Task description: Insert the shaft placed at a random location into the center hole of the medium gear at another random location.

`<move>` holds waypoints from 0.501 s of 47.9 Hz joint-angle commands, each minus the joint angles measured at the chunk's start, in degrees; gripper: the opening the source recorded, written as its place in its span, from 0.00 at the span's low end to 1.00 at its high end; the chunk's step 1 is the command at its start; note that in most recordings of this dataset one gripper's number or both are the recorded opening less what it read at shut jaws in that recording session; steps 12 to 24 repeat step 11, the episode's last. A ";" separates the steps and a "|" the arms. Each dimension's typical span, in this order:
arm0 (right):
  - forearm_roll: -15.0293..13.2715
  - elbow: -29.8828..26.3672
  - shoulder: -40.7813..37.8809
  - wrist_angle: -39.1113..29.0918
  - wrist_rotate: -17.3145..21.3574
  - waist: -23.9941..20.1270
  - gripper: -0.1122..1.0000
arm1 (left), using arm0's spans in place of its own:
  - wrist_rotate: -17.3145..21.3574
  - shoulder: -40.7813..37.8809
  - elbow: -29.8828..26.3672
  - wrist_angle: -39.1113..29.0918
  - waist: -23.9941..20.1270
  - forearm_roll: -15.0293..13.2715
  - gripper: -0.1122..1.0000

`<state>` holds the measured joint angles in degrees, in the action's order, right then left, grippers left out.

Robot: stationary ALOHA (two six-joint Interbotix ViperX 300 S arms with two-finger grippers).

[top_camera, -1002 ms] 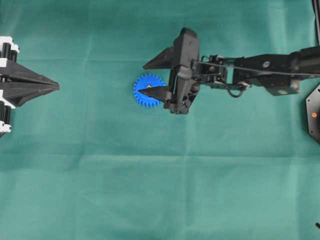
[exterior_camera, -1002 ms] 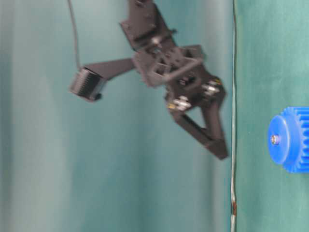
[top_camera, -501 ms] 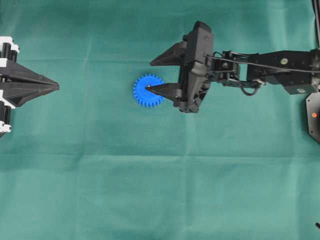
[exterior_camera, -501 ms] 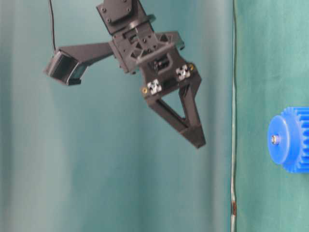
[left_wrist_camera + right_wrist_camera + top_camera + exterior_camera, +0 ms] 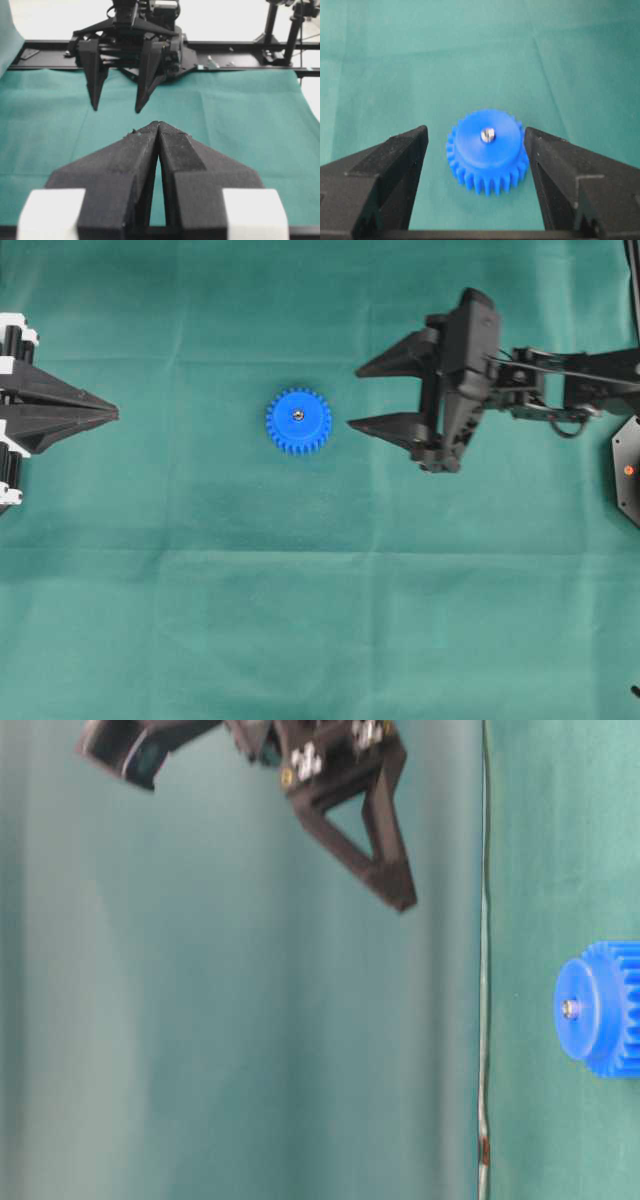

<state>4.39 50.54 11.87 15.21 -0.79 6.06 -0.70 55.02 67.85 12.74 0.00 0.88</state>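
The blue medium gear (image 5: 298,421) lies flat on the green cloth. The silvery shaft (image 5: 298,415) stands in its center hole and fills it, so the hole itself is hidden. Both also show in the table-level view, gear (image 5: 603,1010) and shaft (image 5: 570,1009), and in the right wrist view, gear (image 5: 487,152) and shaft (image 5: 488,134). My right gripper (image 5: 354,398) is open and empty, raised above the cloth to the right of the gear, clear of it. My left gripper (image 5: 115,414) is shut and empty at the far left; it also shows in the left wrist view (image 5: 158,124).
The green cloth (image 5: 320,600) covers the whole table. A black fixture with a red light (image 5: 628,468) sits at the right edge. A black frame rail (image 5: 240,46) runs along the far side behind the right arm.
My right gripper has drawn back to the right and risen away from the gear, staying open. The shaft stays in the gear. The left arm has not moved.
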 commanded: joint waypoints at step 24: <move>0.09 4.92 7.47 0.09 1.32 -0.26 0.81 | -0.09 -0.44 -1.32 0.18 0.00 0.09 0.10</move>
